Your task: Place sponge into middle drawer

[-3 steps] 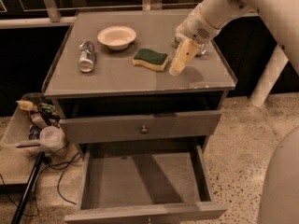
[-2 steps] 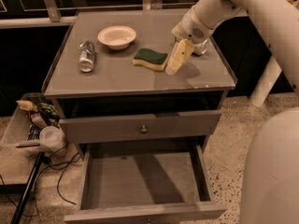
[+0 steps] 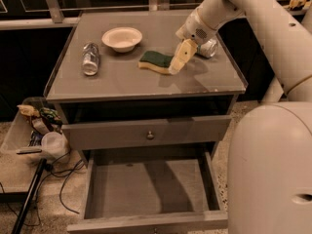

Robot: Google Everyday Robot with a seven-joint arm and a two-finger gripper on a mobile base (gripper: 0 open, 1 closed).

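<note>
The middle drawer (image 3: 146,191) is already open, but the sponge (image 3: 155,61) lies up on the cabinet top (image 3: 122,79). The gripper (image 3: 175,65) is at the sponge's right end; I cannot tell whether it is released or clenched, so the grasp, carry and drop all seem left to do.

1. The gripper (image 3: 176,65) is held low over the cabinet top (image 3: 122,84), toward its right-hand part.
2. The sponge (image 3: 155,61) is laid flat on the top just left of the gripper, with its right end at the gripper's tip; contact cannot be told.
3. A bowl (image 3: 122,38) is set farther left of the gripper and behind it.
4. A can (image 3: 90,58) is laid on its side well to the gripper's left.
5. A second can (image 3: 210,48) is laid just behind and right of the gripper.
6. Below and in front of the gripper, the upper drawer (image 3: 146,133) is found, with the middle drawer (image 3: 146,191) pulled out beneath it.
</note>
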